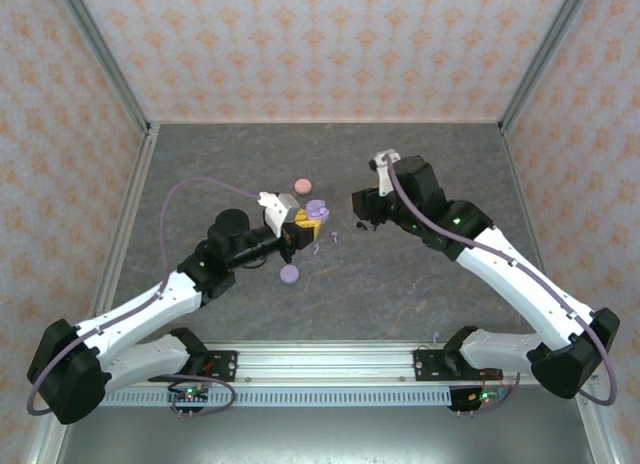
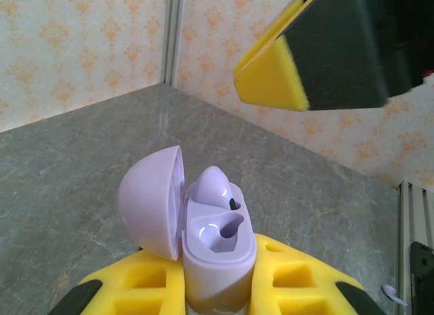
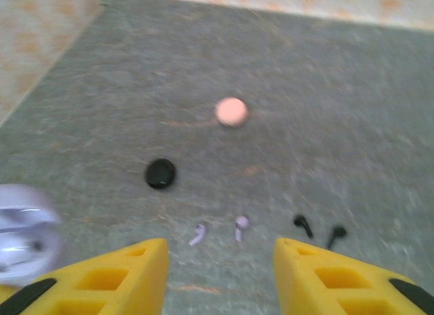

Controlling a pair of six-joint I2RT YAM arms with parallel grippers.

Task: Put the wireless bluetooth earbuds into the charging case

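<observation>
1 earbud (image 2: pixel 215 184) in case (image 2: pixel 220 254); 4 earbuds (image 3: pixel 241 227) in row on tbl (image 3: pixel 319 84).

Left pincer (image 2: pixel 215 267) clamped, right pincer (image 3: pixel 220 247) parted (partly)

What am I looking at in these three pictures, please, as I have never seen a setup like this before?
Two robot arms are bolted to a grey table. One picture looks down from above; the other two come from cameras on each wrist. The left gripper clamps an open lilac charging case with one earbud seated inside. The right gripper is open and holds nothing. On the table lie two lilac earbuds, two black earbuds, a black puck and a pink puck.
</observation>
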